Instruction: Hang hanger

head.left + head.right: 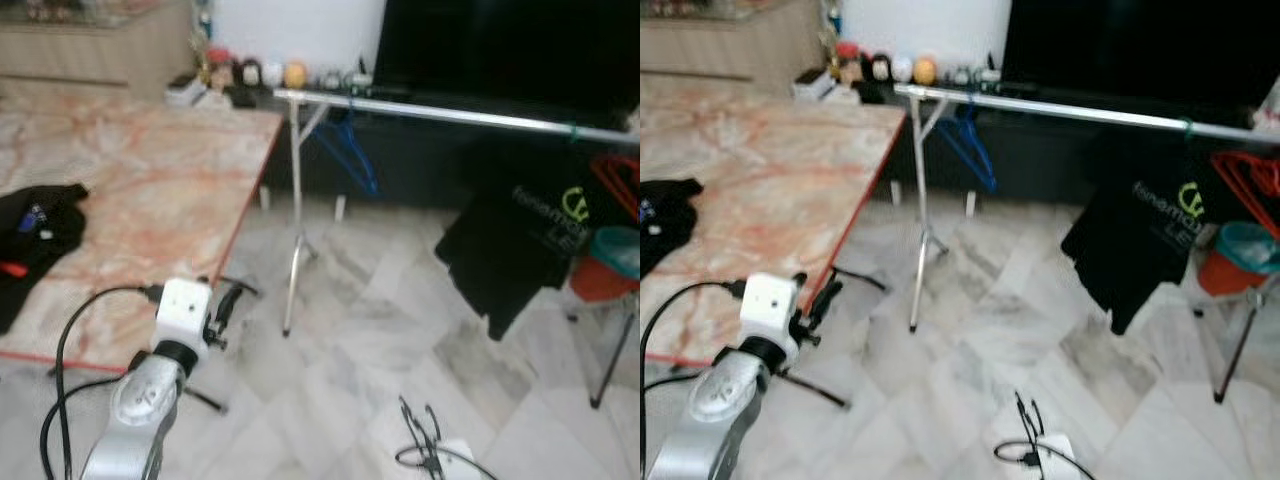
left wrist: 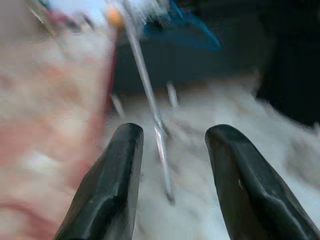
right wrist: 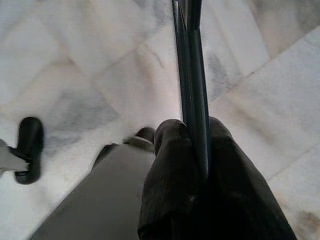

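Right wrist view: right gripper clamped on thin dark metal hanger, low over floor.
Silver garment rail far ahead; thin grip could twist, hook miss. Left gripper wide, empty.

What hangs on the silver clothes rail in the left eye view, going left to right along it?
Blue hanger → black T-shirt → red hangers, all on the rail.
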`<state>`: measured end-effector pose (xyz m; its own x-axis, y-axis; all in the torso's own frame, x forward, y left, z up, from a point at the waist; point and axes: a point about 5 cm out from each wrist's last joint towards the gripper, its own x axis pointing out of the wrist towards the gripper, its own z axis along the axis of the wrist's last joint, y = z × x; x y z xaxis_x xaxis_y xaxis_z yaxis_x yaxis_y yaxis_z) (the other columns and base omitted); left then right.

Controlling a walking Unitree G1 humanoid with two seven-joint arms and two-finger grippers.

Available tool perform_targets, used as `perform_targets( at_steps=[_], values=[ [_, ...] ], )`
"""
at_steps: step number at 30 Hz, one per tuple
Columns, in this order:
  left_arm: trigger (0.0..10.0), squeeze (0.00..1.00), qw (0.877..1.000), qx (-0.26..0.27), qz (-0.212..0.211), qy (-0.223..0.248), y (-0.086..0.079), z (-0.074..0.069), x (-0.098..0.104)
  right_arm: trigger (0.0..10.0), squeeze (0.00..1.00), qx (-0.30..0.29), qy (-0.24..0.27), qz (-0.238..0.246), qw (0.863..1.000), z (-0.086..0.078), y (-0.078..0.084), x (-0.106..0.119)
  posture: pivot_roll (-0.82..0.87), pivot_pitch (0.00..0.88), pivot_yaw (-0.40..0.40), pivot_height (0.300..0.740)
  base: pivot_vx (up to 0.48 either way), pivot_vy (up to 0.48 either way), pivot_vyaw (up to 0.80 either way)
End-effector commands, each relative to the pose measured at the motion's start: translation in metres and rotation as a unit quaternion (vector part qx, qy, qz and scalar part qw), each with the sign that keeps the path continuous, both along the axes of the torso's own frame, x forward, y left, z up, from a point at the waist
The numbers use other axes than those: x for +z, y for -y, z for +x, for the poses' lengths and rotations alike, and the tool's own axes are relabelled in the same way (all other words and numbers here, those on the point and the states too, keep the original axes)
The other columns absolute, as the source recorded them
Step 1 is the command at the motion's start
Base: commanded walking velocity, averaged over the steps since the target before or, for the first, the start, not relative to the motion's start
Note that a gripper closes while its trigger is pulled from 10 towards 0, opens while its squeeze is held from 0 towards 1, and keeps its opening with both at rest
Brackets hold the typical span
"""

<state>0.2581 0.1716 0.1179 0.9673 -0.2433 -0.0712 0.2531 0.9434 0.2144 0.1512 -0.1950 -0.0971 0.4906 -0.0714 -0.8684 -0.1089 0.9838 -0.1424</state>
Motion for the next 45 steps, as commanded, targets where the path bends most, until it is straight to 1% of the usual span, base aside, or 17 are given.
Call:
perform_targets(
  at_steps=[1,4,5,9,10,11,12,16,20,21,26,30,34,39,42,43,45],
  values=[
    [10.0,0.0,0.998,-0.01,0.012,-0.06,-0.001,-0.008,-0.027,10.0,0.0,-0.005,0.001,-0.005,1.0,-0.002,0.005,0.0,0.17,0.0,-0.041,0.74,0.0,0.0,0.0],
    [10.0,0.0,0.994,0.027,0.032,-0.102,-0.018,-0.012,-0.052,10.0,0.0,-0.032,0.023,0.002,0.999,0.005,0.007,0.003,0.17,0.0,-0.044,0.74,0.0,0.0,0.0],
    [10.0,0.0,0.994,0.027,0.032,-0.102,-0.018,-0.012,-0.052,10.0,0.0,-0.032,0.023,0.002,0.999,0.005,0.007,0.003,0.17,0.0,-0.044,0.74,0.0,0.0,0.0],
    [10.0,0.0,0.985,0.03,0.047,-0.165,-0.026,-0.017,-0.084,10.0,0.0,-0.089,0.079,0.027,0.993,0.026,0.011,0.014,0.16,0.0,-0.048,0.74,0.0,0.0,0.0],
    [10.0,0.0,0.979,0.022,0.068,-0.189,-0.026,-0.019,-0.096,10.0,0.0,-0.096,0.102,0.034,0.99,0.037,0.012,0.02,0.16,0.0,-0.049,0.74,0.0,0.0,0.0],
    [10.0,0.0,0.979,0.022,0.068,-0.189,-0.026,-0.019,-0.096,10.0,0.0,-0.096,0.102,0.034,0.99,0.037,0.012,0.02,0.16,0.0,-0.049,0.74,0.0,0.0,0.0],
    [10.0,0.0,0.972,0.024,0.078,-0.223,-0.028,-0.021,-0.111,10.0,0.0,-0.105,0.132,0.046,0.985,0.05,0.011,0.027,0.15,0.0,-0.05,0.74,0.0,0.0,0.0],
    [10.0,0.0,0.963,0.047,0.05,-0.261,-0.033,-0.026,-0.131,10.0,0.0,-0.112,0.205,0.053,0.971,0.078,0.011,0.047,0.15,0.0,-0.052,0.74,0.0,0.0,0.0],
    [10.0,0.0,0.956,0.082,0.01,-0.281,-0.04,-0.031,-0.14,10.0,0.0,-0.129,0.255,0.056,0.957,0.094,0.014,0.061,0.16,0.0,-0.046,0.74,0.0,0.0,0.0],
    [10.0,0.0,0.956,0.082,0.01,-0.281,-0.04,-0.031,-0.14,10.0,0.0,-0.129,0.255,0.056,0.957,0.094,0.014,0.061,0.16,0.0,-0.046,0.74,0.0,0.0,0.0],
    [10.0,0.0,0.939,0.11,0.003,-0.326,-0.055,-0.045,-0.162,10.0,0.0,-0.188,0.302,0.095,0.93,0.109,0.014,0.074,0.12,0.0,-0.031,0.74,0.0,0.0,0.0],
    [10.0,0.0,0.935,0.11,0.011,-0.337,-0.057,-0.051,-0.168,10.0,0.0,-0.161,0.316,0.083,0.931,0.115,0.009,0.08,0.11,0.0,-0.026,0.74,0.0,0.0,0.0],
    [10.0,0.0,0.932,0.103,0.053,-0.343,-0.061,-0.057,-0.173,10.0,0.0,-0.13,0.356,0.075,0.922,0.132,0.001,0.096,0.11,0.0,-0.023,0.74,0.132,0.0,0.0],
    [10.0,0.0,0.924,0.13,0.055,-0.356,-0.064,-0.064,-0.179,10.0,0.0,-0.123,0.379,0.084,0.913,0.142,-0.004,0.107,0.11,0.0,-0.026,0.74,0.295,0.0,0.0],
    [10.0,0.0,0.922,0.103,0.063,-0.368,-0.053,-0.071,-0.186,10.0,0.0,-0.119,0.387,0.085,0.91,0.147,-0.006,0.111,0.12,0.0,-0.023,0.74,0.326,0.0,0.0],
    [10.0,0.0,0.918,0.074,0.094,-0.378,-0.047,-0.078,-0.191,10.0,0.0,-0.106,0.396,0.083,0.908,0.151,-0.008,0.115,0.13,0.0,-0.02,0.74,0.352,0.0,0.0],
    [10.0,0.0,0.915,0.075,0.095,-0.386,-0.047,-0.084,-0.194,10.0,0.0,-0.101,0.4,0.083,0.907,0.152,-0.011,0.117,0.13,0.0,-0.017,0.74,0.352,0.0,0.0]
  ],
)
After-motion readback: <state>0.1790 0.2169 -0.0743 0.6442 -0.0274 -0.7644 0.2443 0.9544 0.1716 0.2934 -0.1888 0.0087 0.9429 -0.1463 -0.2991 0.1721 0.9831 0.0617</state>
